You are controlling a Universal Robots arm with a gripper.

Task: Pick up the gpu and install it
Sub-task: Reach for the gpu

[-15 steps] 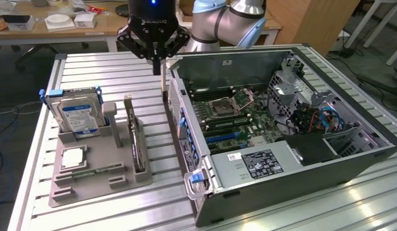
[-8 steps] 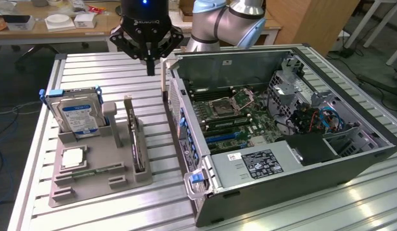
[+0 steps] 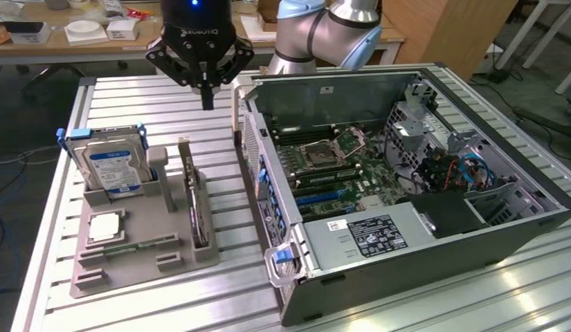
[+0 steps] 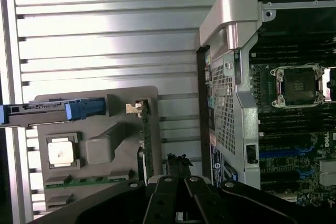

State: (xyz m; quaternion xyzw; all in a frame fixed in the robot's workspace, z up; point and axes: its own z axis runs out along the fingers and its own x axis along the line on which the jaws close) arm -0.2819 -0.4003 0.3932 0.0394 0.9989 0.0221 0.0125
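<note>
The gpu (image 3: 196, 207) stands on its long edge in a slot of the grey holder (image 3: 128, 270), along the holder's side nearest the computer case (image 3: 405, 235). In the wrist view the gpu (image 4: 146, 140) is a thin strip with its pale bracket at one end. Its top edge is free, with open air above it. A narrow strip of bare bench (image 3: 128, 97) separates the holder's edge from the case's perforated wall.

On the exterior view's left of the card, a grey post rises from the holder. Beyond the post, the hard drive (image 3: 114, 169) stands upright in its blue-handled frame. A square processor (image 3: 104, 227) lies flat in the holder near the front.

The claw (image 3: 208, 104) hangs above the bench past the card's far end, beside the case's rear corner. It is pinched fully closed and empty. The case lies on its side with its open face up.
</note>
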